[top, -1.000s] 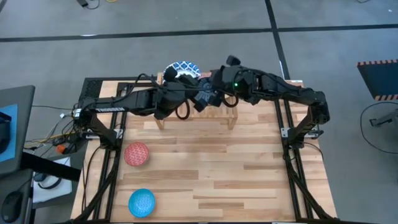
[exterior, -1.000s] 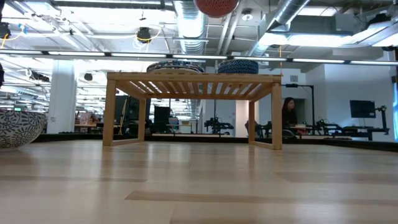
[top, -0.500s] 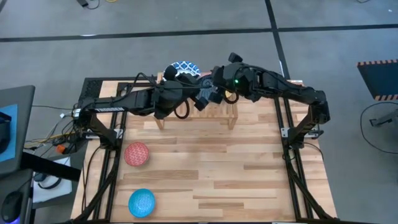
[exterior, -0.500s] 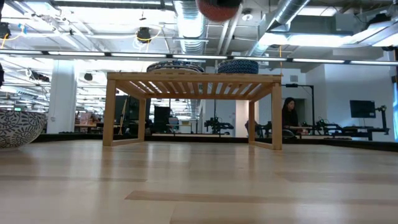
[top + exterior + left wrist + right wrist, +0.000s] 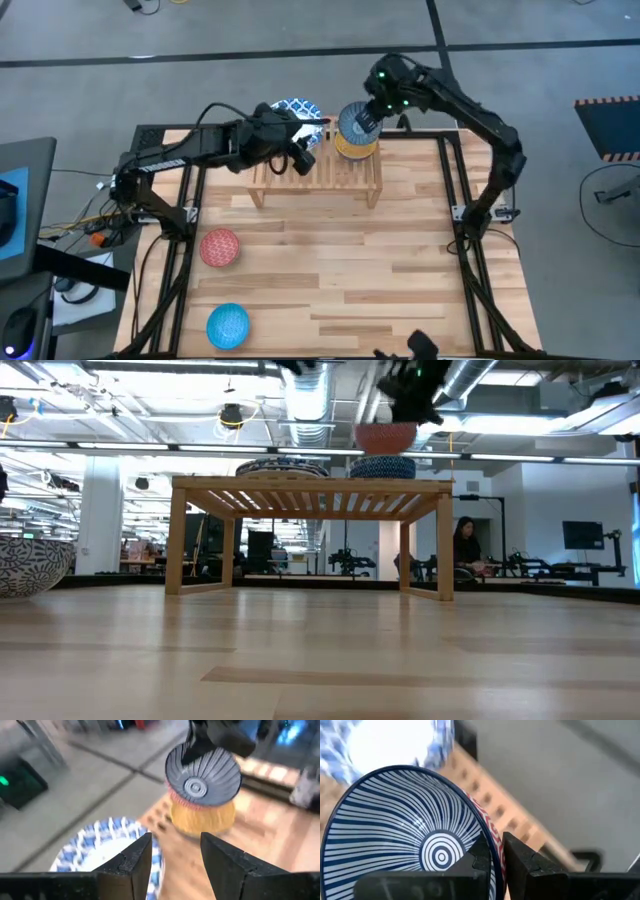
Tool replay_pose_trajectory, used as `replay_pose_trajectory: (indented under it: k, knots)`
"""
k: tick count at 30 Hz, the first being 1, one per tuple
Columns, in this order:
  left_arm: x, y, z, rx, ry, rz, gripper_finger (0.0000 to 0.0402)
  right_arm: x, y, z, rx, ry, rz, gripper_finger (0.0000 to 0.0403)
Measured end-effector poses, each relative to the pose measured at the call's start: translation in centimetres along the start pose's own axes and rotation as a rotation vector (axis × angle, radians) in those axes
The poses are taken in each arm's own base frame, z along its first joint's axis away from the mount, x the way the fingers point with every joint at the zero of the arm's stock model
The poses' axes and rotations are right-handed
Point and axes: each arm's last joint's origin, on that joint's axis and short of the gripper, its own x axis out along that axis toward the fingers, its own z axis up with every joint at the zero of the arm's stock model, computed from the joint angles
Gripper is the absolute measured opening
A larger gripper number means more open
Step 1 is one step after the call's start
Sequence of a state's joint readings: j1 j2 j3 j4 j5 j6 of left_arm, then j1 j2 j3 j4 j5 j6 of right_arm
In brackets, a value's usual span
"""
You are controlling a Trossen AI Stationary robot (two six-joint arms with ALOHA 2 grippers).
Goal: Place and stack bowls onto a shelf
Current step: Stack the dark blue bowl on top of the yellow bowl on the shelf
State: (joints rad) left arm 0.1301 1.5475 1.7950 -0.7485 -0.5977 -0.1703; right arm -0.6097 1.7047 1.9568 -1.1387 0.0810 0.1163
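Observation:
The shelf (image 5: 318, 180) stands at the table's far middle. A white, blue-rimmed bowl (image 5: 296, 107) sits on its far left part and a yellow bowl (image 5: 355, 149) on its far right. Just above the yellow one hangs a grey-blue striped bowl (image 5: 354, 122) with a red-patterned outside (image 5: 387, 437), and my right gripper (image 5: 364, 110) is shut on it. My left gripper (image 5: 175, 857) stands open over the shelf's left part, holding nothing. A red bowl (image 5: 219, 247) and a bright blue bowl (image 5: 228, 325) rest on the tabletop at the near left. My right gripper pinches the striped bowl's rim (image 5: 492, 837), one finger (image 5: 481, 851) inside the bowl and one outside. It comes from above, on the bowl's far side. The bowl hangs clear, mouth up and a little tilted, just above the bowls on the shelf (image 5: 310, 488).
In the low view a dark-patterned bowl (image 5: 382, 467) and a flatter one (image 5: 282, 466) show on the shelf top, and another patterned bowl (image 5: 30, 565) at the left edge. Bare planks (image 5: 380, 270) stretch across the table's middle and right. A person (image 5: 465, 545) sits far behind.
The two grippers, close together above the shelf a second ago, have parted. My left gripper has drawn back toward the table's left. My right gripper has carried the striped bowl toward the far right and down, to just over the yellow bowl.

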Motion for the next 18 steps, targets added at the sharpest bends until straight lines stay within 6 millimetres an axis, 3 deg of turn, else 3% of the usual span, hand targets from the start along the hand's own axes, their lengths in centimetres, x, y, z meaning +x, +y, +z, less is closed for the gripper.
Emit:
replay_pose_trajectory:
  k: [6, 12, 15, 18]
  knots:
    - [0.0, 0.8, -1.9, 0.018, 0.179, 0.051, 0.0156, 4.2, 0.7, -0.7, -0.009, 0.183, 0.023, 0.0055]
    - [-0.2, 1.3, -2.8, 0.026, 0.253, 0.125, 0.0157, 5.6, 1.6, -0.7, -0.039, 0.192, 0.026, 0.0054]
    - [-0.3, 1.4, -3.1, 0.023, 0.277, 0.133, 0.0157, 5.6, 1.2, -0.6, -0.037, 0.193, 0.020, 0.0055]
    - [-0.4, 1.5, -3.5, 0.016, 0.313, 0.139, 0.0157, 5.7, 1.2, -0.5, -0.035, 0.179, 0.020, 0.0097]
